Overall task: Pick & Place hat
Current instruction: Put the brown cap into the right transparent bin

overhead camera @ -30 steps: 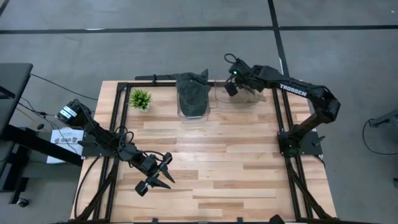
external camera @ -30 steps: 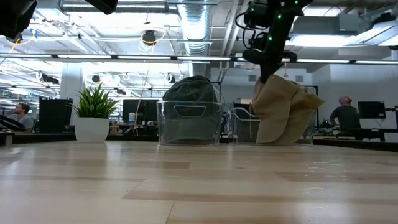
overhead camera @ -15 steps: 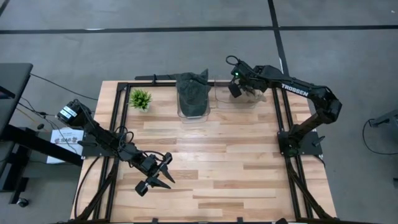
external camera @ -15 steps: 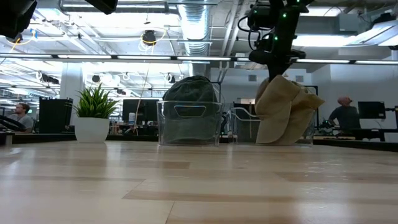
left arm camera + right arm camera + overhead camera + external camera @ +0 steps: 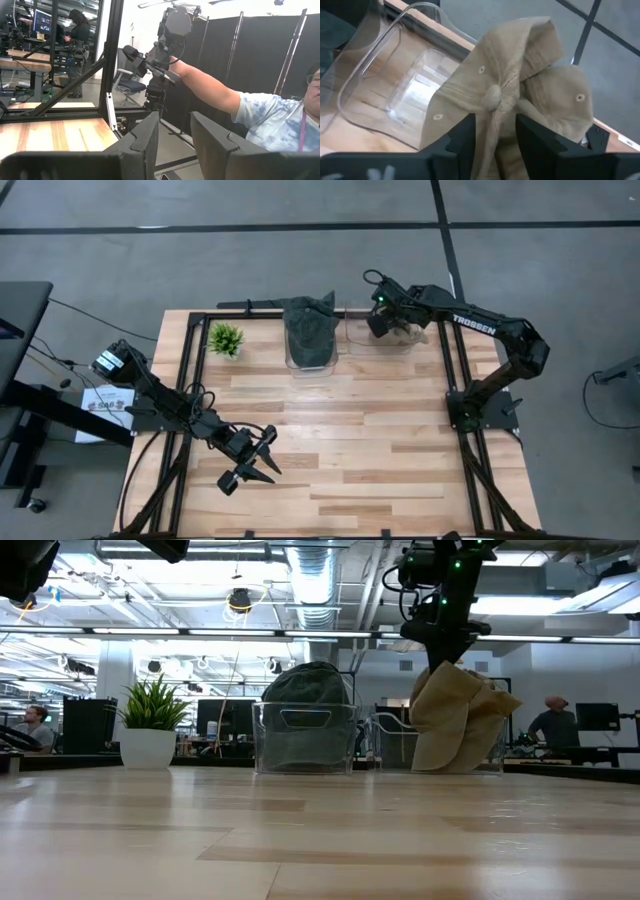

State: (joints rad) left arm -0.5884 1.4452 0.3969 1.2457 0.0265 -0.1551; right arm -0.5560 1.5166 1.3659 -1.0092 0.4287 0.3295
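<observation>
Wood-plank table (image 5: 340, 440), pale slats, black metal frame along its edges; grey floor around it. Near left corner: left gripper (image 5: 262, 461) idle above the planks, two dark wedge fingers spread with a clear gap, nothing between them. Left wrist view looks off the table edge: a person in a tie-dye shirt, mostly cut off, and another black arm on a stand; no task thing there.

Far side, left to right: small plant (image 5: 226, 338) in a white pot; clear plastic bin (image 5: 312, 350) holding a dark green hat (image 5: 311, 330), domed and crumpled, bin rim partly hiding its lower part in the low view; second clear bin (image 5: 378, 340), rounded corners, glossy.

Tan hat (image 5: 510, 105) is soft stitched cloth with eyelets and a top button, folded on itself, slumped in the right side of the second bin, peak above the rim. From above, the right arm hides most of it.

Right gripper (image 5: 494, 131) sits right over the hat's crown, fingers parted, straddling a cloth fold; whether they touch it is hard to tell. In the low view its tips meet the hat's peak (image 5: 455, 635).

Beyond: office ceiling lights, desks, distant people, small and blurred.
</observation>
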